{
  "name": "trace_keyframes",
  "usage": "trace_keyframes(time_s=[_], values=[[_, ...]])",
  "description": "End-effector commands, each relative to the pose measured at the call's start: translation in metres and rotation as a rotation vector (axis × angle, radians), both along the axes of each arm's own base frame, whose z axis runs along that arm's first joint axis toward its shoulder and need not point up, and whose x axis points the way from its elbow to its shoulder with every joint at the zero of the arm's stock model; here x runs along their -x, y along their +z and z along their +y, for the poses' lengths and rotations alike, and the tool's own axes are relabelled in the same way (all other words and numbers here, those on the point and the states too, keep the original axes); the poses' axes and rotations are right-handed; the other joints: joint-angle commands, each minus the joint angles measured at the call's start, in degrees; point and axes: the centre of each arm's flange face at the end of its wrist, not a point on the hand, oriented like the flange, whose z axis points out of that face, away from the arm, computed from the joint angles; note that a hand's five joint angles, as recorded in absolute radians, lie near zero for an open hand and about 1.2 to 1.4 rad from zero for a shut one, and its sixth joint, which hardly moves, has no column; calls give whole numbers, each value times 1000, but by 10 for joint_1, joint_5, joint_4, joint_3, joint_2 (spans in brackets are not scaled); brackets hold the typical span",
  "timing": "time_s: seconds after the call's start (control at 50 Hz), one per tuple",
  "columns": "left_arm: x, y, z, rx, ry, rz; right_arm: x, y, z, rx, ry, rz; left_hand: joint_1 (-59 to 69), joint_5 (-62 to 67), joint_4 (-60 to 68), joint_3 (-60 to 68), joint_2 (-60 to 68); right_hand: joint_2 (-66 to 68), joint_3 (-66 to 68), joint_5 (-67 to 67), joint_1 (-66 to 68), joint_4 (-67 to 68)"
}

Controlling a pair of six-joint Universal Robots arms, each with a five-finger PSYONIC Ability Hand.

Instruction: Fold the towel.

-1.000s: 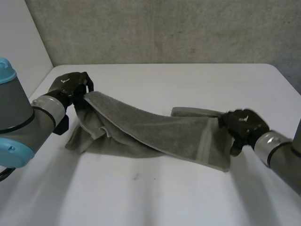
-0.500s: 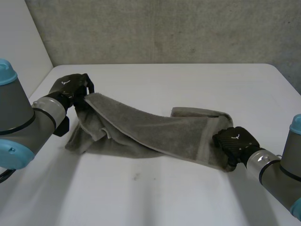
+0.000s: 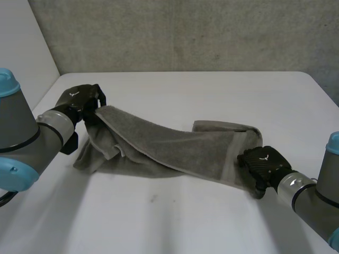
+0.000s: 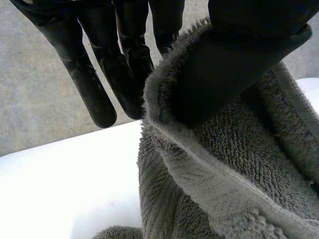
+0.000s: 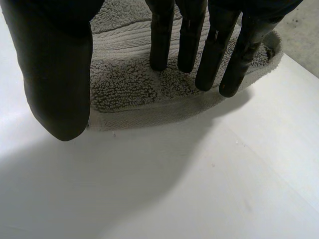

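Observation:
A grey towel (image 3: 175,145) lies crumpled in a long band across the white table (image 3: 180,222), its left end raised. My left hand (image 3: 79,99) holds that raised left corner. In the left wrist view the thumb (image 4: 239,55) presses the towel's hemmed edge (image 4: 199,174) against the fingers (image 4: 124,64). My right hand (image 3: 263,165) sits at the towel's near right corner. In the right wrist view its straight fingers (image 5: 209,45) hover over the towel's end (image 5: 129,84), and the thumb (image 5: 57,74) stands apart above the hem, gripping nothing.
A grey concrete wall (image 3: 185,32) runs behind the table's far edge. A pale panel (image 3: 21,47) stands at the far left. Bare tabletop (image 5: 174,189) lies in front of the towel and to its right.
My right hand has moved from the towel's right end toward me, down to its near right corner. The left hand keeps its hold in the same place.

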Motion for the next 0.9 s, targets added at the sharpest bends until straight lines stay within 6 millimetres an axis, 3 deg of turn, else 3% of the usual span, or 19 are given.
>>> trace_keyframes(time_s=[0.02, 0.32, 0.42, 0.58, 0.74, 0.9], values=[[0, 0, 0, 0, 1, 1, 1, 0, 2, -2, -1, 1, 130, 118, 102, 103, 104, -26, -24, -5, -19, -20], [0, -1, 0, -3, 1, 0, -1, -9, -6, 32, 14, 29, 130, 118, 102, 103, 104, 81, 82, 102, 87, 86], [0, -2, 1, -6, 0, 0, -2, -4, -11, 55, 16, 24, 130, 118, 102, 103, 104, 205, 206, 226, 211, 211], [0, -2, 1, -6, 0, 0, -9, 5, -14, 86, 28, 7, 130, 118, 102, 103, 104, 220, 222, 241, 227, 226], [0, -2, 1, -8, 0, -1, -18, 0, -15, 84, 58, 8, 130, 118, 102, 103, 104, 225, 227, 246, 232, 231], [0, -2, 1, -9, 0, -1, -24, -2, -22, 92, 66, 7, 130, 118, 102, 103, 104, 326, 327, 347, 332, 332]])
